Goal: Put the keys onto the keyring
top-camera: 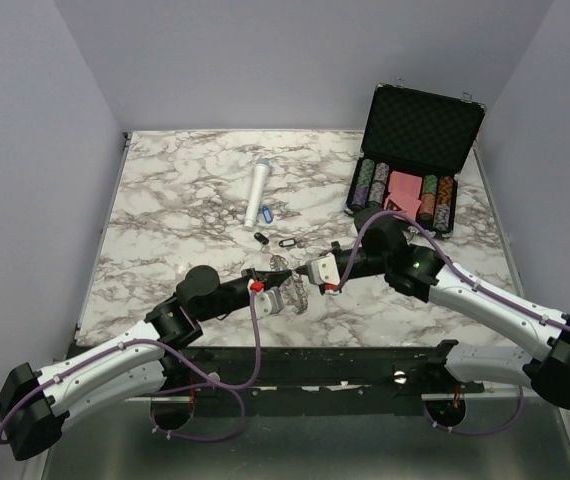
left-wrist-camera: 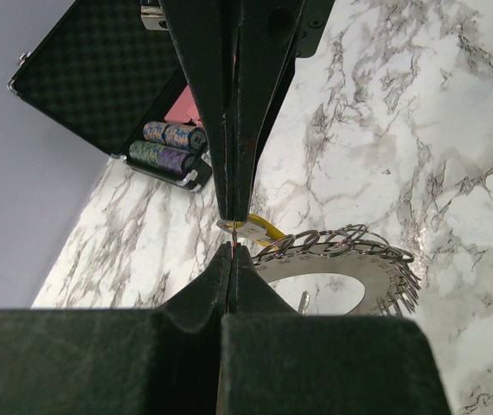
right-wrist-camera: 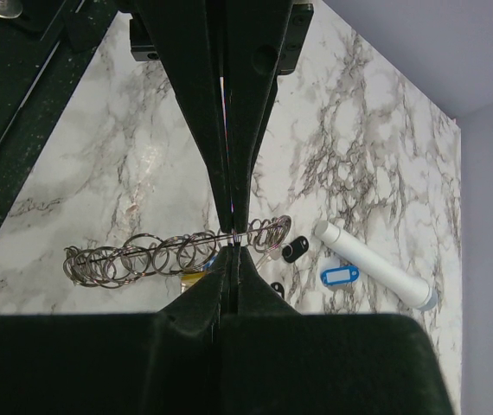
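The keyring (top-camera: pixel 296 291), a flat silvery disc with a hollow centre and a fringe of small split rings, is held off the marble between both grippers. In the right wrist view it shows edge-on (right-wrist-camera: pixel 143 252). My right gripper (right-wrist-camera: pixel 233 237) (top-camera: pixel 331 286) is shut on its thin rim. In the left wrist view the keyring (left-wrist-camera: pixel 350 275) lies just right of my left gripper (left-wrist-camera: pixel 232 241) (top-camera: pixel 260 287), which is shut, pinching a yellow-tagged key (left-wrist-camera: pixel 262 230) at the ring's edge. A blue-tagged key (right-wrist-camera: pixel 340 275) (top-camera: pixel 268 213) and two black-tagged keys (right-wrist-camera: pixel 295 250) (top-camera: pixel 287 242) lie loose on the table.
A white cylinder (top-camera: pixel 258 192) lies beyond the loose keys. An open black case (top-camera: pixel 421 128) with striped poker chips (top-camera: pixel 369 182) stands at the back right. The marble table (top-camera: pixel 165 230) is walled at the back and both sides.
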`<action>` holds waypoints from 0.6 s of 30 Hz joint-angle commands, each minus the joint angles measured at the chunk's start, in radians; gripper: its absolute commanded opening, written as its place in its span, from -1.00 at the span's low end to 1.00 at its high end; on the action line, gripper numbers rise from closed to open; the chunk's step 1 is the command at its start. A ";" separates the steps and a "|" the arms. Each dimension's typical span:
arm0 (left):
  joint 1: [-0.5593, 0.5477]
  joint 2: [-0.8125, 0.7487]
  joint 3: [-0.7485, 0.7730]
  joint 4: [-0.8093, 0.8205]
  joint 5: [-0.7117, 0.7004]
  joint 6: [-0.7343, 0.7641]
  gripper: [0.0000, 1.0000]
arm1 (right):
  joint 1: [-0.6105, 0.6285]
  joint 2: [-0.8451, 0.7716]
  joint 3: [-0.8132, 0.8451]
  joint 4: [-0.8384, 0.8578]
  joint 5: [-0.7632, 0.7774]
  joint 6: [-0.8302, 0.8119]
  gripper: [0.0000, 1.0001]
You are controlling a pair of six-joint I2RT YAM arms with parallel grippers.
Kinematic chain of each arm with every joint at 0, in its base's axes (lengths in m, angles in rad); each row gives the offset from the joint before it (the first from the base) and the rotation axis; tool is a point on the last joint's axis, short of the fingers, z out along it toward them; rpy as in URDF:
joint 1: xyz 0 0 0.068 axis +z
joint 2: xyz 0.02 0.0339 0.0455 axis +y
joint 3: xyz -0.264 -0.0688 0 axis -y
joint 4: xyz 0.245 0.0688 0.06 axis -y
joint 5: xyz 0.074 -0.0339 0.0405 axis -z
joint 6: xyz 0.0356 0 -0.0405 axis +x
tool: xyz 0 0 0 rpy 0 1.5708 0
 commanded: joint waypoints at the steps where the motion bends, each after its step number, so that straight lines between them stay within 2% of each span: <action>1: 0.004 -0.012 0.042 0.068 0.024 -0.009 -1.00 | 0.015 0.013 0.028 0.002 -0.038 -0.013 -1.00; 18: 0.005 -0.004 0.044 0.051 0.021 -0.012 -1.00 | 0.008 0.001 0.043 -0.023 0.014 0.073 -1.00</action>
